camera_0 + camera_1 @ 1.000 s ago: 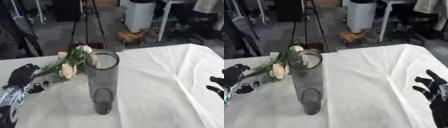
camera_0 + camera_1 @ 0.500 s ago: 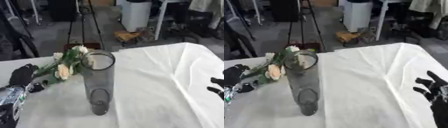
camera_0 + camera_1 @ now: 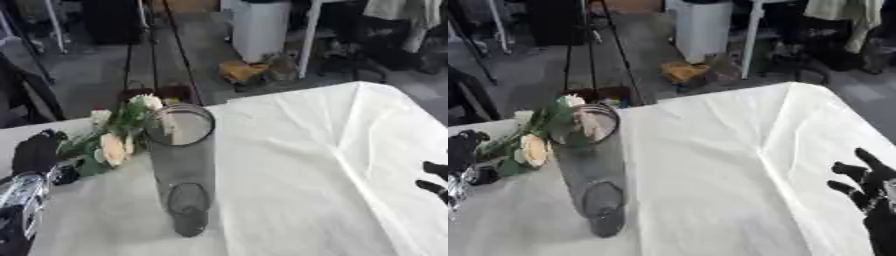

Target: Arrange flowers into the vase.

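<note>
Left hand (image 3: pixel 37 152) sits at the left table edge, fingers apparently curled about the stems of the flowers (image 3: pixel 114 145); exact closure cannot be confirmed. The blooms lie up and to the right of it, stems running diagonally toward the vase (image 3: pixel 181 170), whose open mouth stands just beside them. This hand is far nearer. Right hand (image 3: pixel 870 192) idles, fingers spread, at the lower right, well apart.

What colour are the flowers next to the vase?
Cream-white blooms with green leaves, beside the clear grey vase; best in the left eye view.
</note>
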You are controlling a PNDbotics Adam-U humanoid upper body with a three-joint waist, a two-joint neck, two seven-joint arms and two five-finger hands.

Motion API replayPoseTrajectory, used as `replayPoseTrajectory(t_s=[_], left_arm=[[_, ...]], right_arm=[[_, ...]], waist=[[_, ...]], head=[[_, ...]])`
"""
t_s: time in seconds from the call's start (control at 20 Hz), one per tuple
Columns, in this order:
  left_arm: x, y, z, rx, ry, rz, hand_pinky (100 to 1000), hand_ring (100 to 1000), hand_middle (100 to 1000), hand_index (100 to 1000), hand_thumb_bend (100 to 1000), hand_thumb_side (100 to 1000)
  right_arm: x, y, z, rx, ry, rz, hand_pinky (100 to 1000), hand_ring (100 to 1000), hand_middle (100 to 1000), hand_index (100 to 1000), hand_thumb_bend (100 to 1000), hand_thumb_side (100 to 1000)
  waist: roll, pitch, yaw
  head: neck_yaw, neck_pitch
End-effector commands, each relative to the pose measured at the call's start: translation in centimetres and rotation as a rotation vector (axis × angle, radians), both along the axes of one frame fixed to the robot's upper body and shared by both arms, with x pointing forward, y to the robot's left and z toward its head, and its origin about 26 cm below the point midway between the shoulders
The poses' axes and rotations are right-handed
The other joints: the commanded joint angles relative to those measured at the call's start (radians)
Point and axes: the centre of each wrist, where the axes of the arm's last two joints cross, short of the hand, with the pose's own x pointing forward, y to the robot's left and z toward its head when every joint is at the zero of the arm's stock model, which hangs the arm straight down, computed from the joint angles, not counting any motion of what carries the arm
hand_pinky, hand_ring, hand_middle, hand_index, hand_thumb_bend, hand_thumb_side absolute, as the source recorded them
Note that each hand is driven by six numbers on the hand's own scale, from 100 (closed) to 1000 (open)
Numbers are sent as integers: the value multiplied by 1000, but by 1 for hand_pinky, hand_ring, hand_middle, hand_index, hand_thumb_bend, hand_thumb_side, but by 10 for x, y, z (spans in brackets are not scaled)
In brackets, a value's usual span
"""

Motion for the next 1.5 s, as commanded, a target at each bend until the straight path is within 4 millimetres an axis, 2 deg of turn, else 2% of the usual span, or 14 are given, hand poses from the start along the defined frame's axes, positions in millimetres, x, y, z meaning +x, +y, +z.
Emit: replayPoseTrajectory(t_s=[0.05,0.85,1.3,1.5], left_arm=[[4,18,19,0,-53,50,647,684,645,781,451,325],[-1,46,16,-47,-81,145,617,633,603,752,443,317],[-4,47,5,-73,-47,158,575,597,581,729,326,360],[-5,45,-2,-87,-20,165,561,581,571,725,333,385]], right_arm=[[2,-2,10,-33,-25,19,773,905,673,961,100,1000],[6,1,14,-45,-39,33,772,906,673,962,100,1000],[7,2,16,-49,-45,36,773,907,672,962,100,1000],[7,2,16,-49,-46,38,773,907,672,962,100,1000]], waist=[[1,-6,-8],[19,27,-63],[22,38,-70],[20,40,-69]], head=[[4,-17],[13,-68],[15,-78],[13,-83]])
